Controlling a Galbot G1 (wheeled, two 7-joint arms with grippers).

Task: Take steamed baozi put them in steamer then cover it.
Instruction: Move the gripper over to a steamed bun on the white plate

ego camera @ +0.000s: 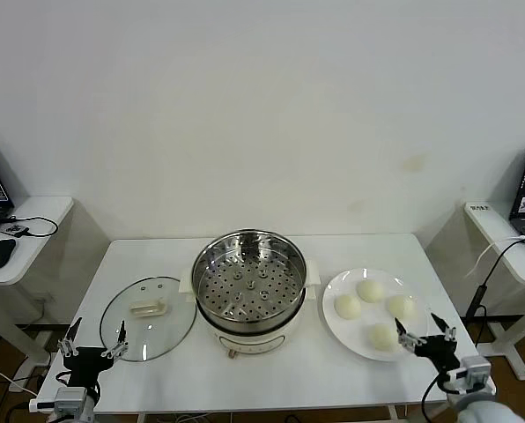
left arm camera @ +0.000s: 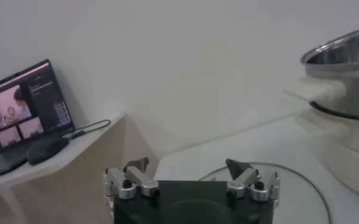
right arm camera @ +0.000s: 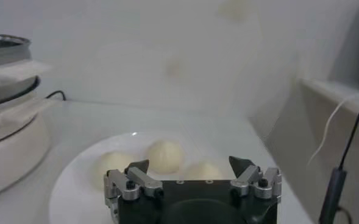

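Right gripper (ego camera: pixel 425 337) hangs at the table's near right corner, jaws spread and holding nothing, just short of the plate (ego camera: pixel 333 328). Four baozi (ego camera: pixel 382 336) sit on that plate, the nearest directly ahead of its fingertips. Left gripper (ego camera: pixel 93 345) waits likewise agape beside the cover (ego camera: pixel 148 317). Farther in, between cover and plate, stands the bare steamer (ego camera: pixel 249 278). The right arm looks best placed to pick first.

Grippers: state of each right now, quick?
Left gripper: open, holding nothing, at the near edge of the glass lid.
Right gripper: open, holding nothing, by the plate of baozi.
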